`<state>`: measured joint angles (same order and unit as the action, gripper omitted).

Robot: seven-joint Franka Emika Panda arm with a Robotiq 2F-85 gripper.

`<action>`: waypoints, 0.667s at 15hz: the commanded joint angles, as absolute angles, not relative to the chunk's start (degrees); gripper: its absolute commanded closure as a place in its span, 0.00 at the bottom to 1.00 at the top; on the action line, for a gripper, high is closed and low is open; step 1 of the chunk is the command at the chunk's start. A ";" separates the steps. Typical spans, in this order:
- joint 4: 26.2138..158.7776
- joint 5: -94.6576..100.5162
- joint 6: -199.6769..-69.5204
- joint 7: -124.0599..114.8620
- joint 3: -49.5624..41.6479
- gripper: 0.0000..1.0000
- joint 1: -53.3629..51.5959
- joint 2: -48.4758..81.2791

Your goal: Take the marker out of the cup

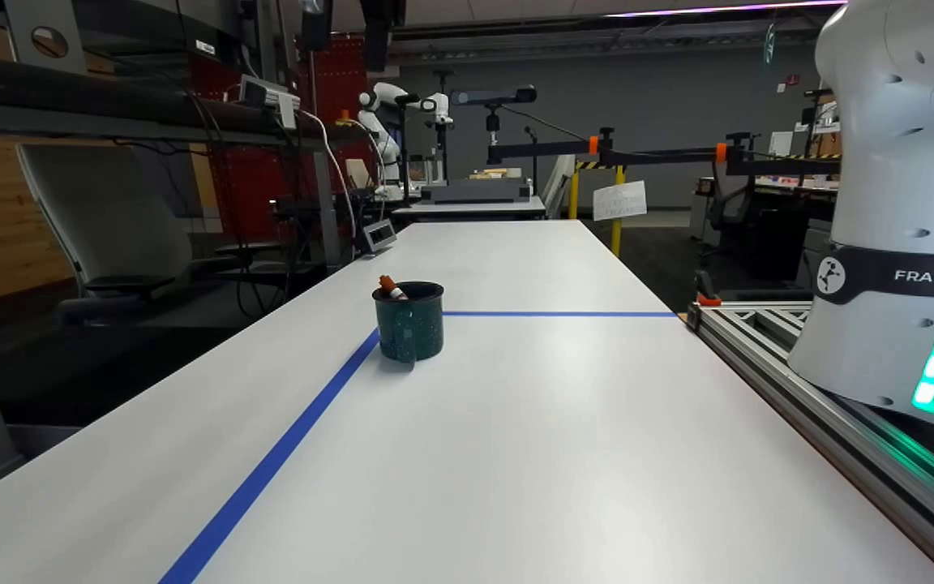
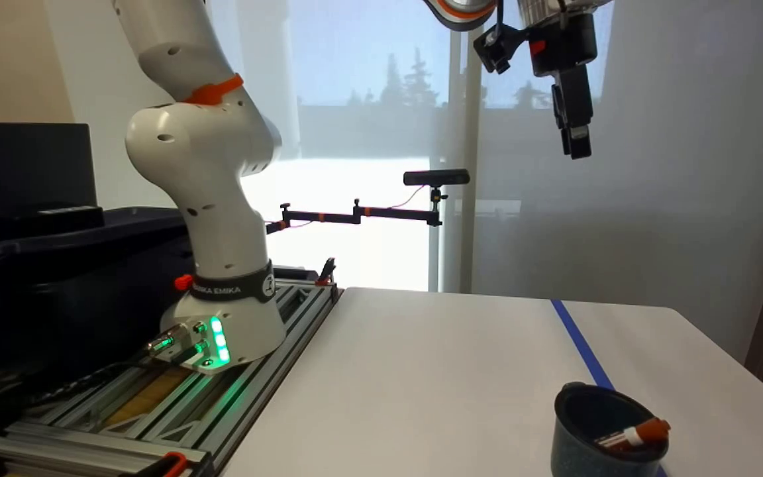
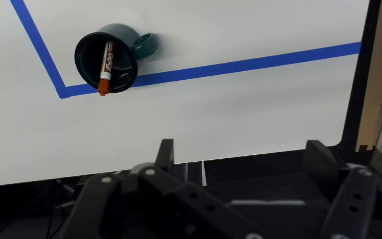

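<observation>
Well, the marker (image 3: pixel 107 63) leans in the cup (image 1: pixel 422 326), jaws parted

From here I see a slim red-brown marker (image 3: pixel 106 67) leaning in a round dark-teal cup (image 1: pixel 416 324), upright on the flat white table (image 1: pixel 564 422) beside blue tape strips (image 3: pixel 211 70).
</observation>
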<state>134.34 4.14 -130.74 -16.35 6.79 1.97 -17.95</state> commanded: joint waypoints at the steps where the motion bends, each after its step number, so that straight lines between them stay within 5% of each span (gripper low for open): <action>1: 134.99 8.22 -133.49 -14.41 4.20 0.00 3.86 -16.55; 10: 141.62 9.61 -144.45 -4.72 -4.36 0.00 7.87 -15.35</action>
